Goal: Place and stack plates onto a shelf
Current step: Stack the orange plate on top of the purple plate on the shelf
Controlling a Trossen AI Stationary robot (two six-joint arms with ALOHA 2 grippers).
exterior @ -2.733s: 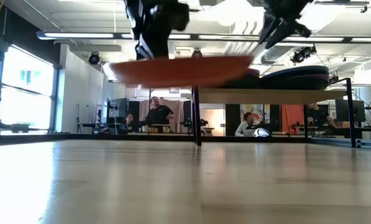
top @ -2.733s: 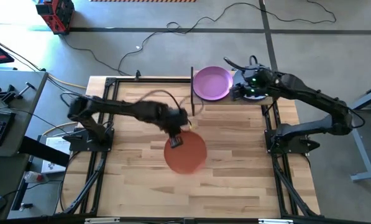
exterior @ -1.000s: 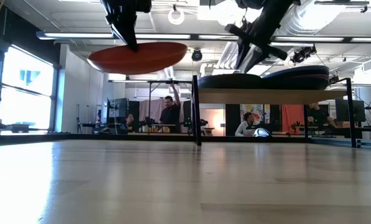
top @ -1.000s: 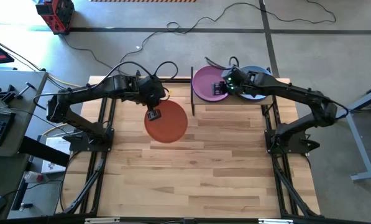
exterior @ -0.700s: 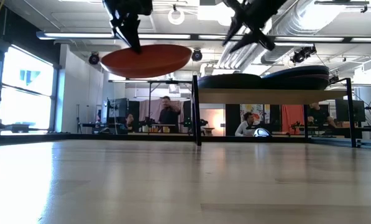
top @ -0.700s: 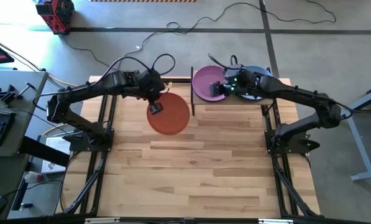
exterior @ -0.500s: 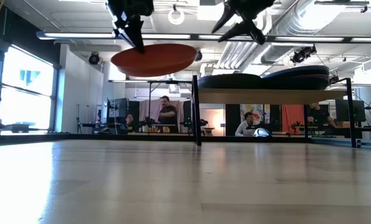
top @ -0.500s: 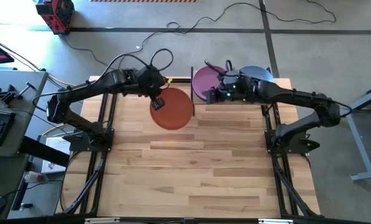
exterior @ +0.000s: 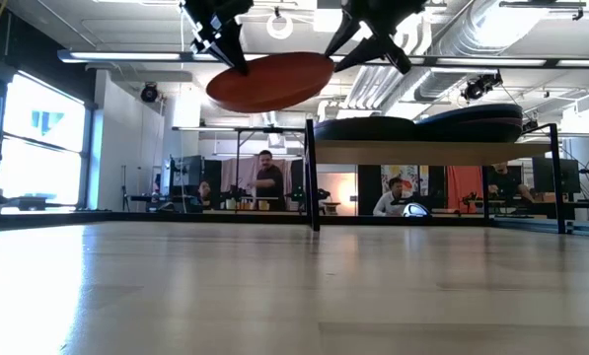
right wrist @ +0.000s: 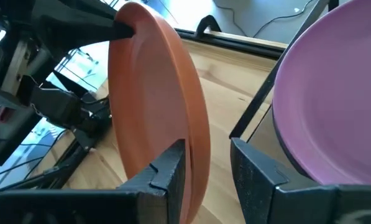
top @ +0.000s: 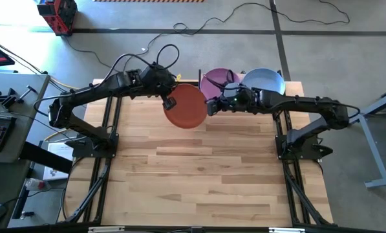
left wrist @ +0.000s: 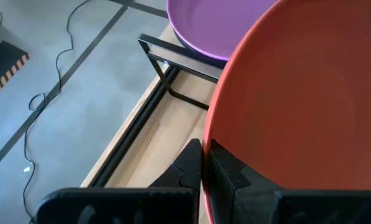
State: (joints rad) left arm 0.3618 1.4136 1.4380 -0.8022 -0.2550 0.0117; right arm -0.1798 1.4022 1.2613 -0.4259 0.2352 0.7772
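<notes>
The orange plate [top: 186, 107] [exterior: 271, 81] hangs in the air just left of the shelf [exterior: 422, 148], held by my left gripper [top: 169, 102] [left wrist: 204, 162], which is shut on its left rim. My right gripper [top: 210, 107] [right wrist: 207, 171] is open, its fingers standing on either side of the plate's right rim. On the shelf rest a purple plate [top: 215, 81] [right wrist: 334, 106] atop one stack and a light blue plate [top: 264, 79] atop another; the darker plates beneath show only edge-on in the low view. My left gripper pinches the orange plate's rim [left wrist: 219, 134] on the side away from the shelf, one finger on the upper face and one beneath. The plate is lifted clear and tilted, its shelf-side edge higher. My right gripper straddles the opposite rim [right wrist: 197, 149]; whether its fingers touch, I cannot tell.
The shelf's black corner post [top: 200, 84] [exterior: 312, 173] stands right beside the orange plate. The slatted tabletop [top: 199, 175] stretches toward the near edge. People sit in the room beyond the table [exterior: 266, 177].
My left gripper has carried the orange plate up and toward the far edge, up to the shelf, tipping its shelf-side edge higher. My right gripper has moved left from over the purple plate to the orange plate's right rim.
</notes>
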